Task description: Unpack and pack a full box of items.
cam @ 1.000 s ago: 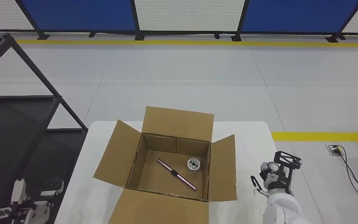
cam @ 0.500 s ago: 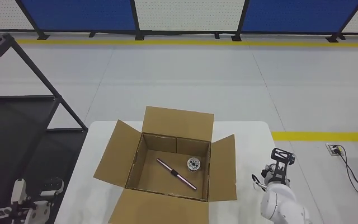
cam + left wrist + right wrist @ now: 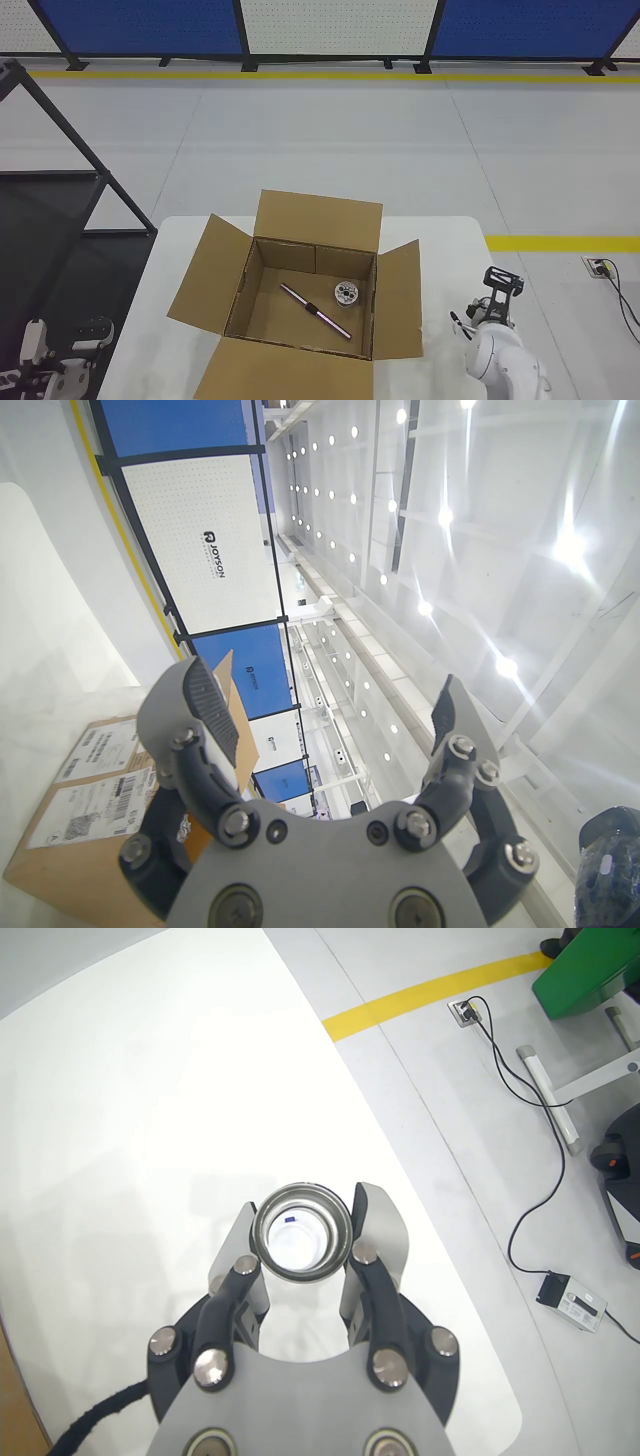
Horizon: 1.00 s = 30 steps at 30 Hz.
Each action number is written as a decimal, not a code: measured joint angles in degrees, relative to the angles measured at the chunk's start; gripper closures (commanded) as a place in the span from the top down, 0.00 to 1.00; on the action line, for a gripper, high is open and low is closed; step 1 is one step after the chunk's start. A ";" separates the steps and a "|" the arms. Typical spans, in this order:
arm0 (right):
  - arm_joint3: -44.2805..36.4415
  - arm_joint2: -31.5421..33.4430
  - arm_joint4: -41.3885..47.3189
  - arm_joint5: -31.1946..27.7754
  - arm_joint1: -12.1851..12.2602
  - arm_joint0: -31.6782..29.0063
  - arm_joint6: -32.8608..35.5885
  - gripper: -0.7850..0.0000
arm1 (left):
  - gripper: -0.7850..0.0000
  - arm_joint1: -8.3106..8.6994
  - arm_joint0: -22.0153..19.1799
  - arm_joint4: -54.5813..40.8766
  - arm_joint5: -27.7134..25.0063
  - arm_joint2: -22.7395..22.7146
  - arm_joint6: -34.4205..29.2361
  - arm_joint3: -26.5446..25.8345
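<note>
Right wrist view: the right gripper (image 3: 307,1215) points down at the white table (image 3: 150,1078). Its jaws are closed on a steel ring (image 3: 342,1228), one finger pressed against each side of the rim. The ring is open at both ends, and the white table surface shows through its bore. Whether the ring touches the table cannot be told. The table's right edge runs just beside it, and a yellow floor line (image 3: 415,993) lies beyond that edge.

Left wrist view: the left gripper (image 3: 325,680) is tilted upward, toward the ceiling lights (image 3: 505,665) and the blue and white partition panels (image 3: 200,540). Its jaws are spread wide and have hold of nothing. The cardboard box (image 3: 60,860) stands off to one side of it, showing an outer wall with paper labels.

Top view: the box sits on the middle of the table with all four flaps folded outward. On its floor lies a thin rod (image 3: 315,310), set diagonally. A round metal part (image 3: 346,292) lies just beside the rod, toward the far right corner. The right gripper is over the near right part of the table, right of the box and apart from the right flap.
</note>
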 measured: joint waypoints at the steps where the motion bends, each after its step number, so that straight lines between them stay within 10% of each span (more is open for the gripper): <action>1: 0.13 0.10 0.19 -0.02 -0.02 -0.01 -0.11 0.00 | 1.00 0.00 0.00 0.00 0.00 0.00 0.00 0.00; 3: 0.35 0.32 0.63 -0.13 -0.07 -0.05 -0.29 0.00 | 1.00 0.00 0.00 0.00 0.00 0.00 0.00 0.00; 6: 0.57 0.57 1.06 -0.28 -0.12 -0.07 -0.43 0.31 | 1.00 0.00 0.00 0.00 0.00 0.00 0.00 0.00; 14: 0.70 0.96 1.73 -0.31 -0.27 0.16 -0.48 0.67 | 1.00 0.00 0.00 0.00 0.00 0.00 0.00 0.00; 30: -10.86 3.73 4.12 0.62 -0.48 -3.61 -2.91 1.00 | 1.00 0.00 0.00 0.00 0.00 0.00 0.00 0.00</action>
